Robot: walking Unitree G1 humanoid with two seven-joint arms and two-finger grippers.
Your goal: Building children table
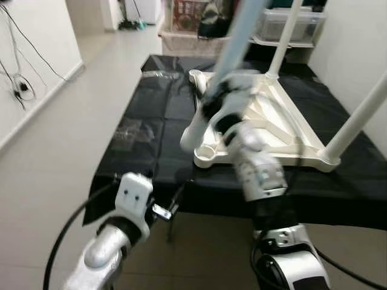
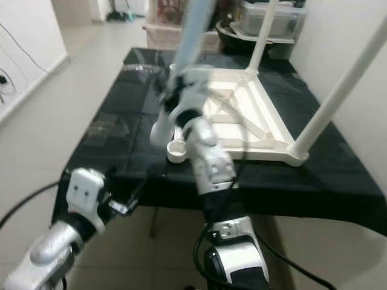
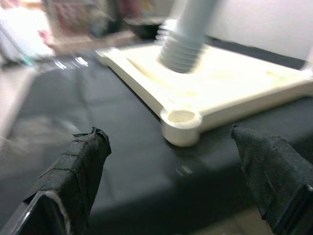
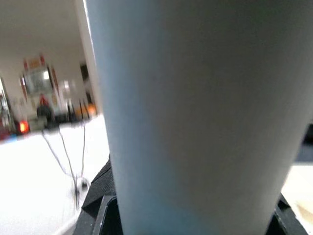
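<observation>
Above the ribbed tabletop [image 1: 284, 124], smooth blue leg [image 1: 237, 36].

Right tool [image 1: 208, 99] motion-blurred; finger position indeterminate. The pale blue leg [image 1: 237, 37] it grips runs past the top frame edge. Storage bins [image 1: 289, 24] beyond the desk's far edge are blurred, contents unreadable.

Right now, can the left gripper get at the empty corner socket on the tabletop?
Probably yes. The left gripper is open and aimed at the empty socket at the tabletop's near corner, black cloth bare between. The right gripper's leg hangs just beyond.
</observation>
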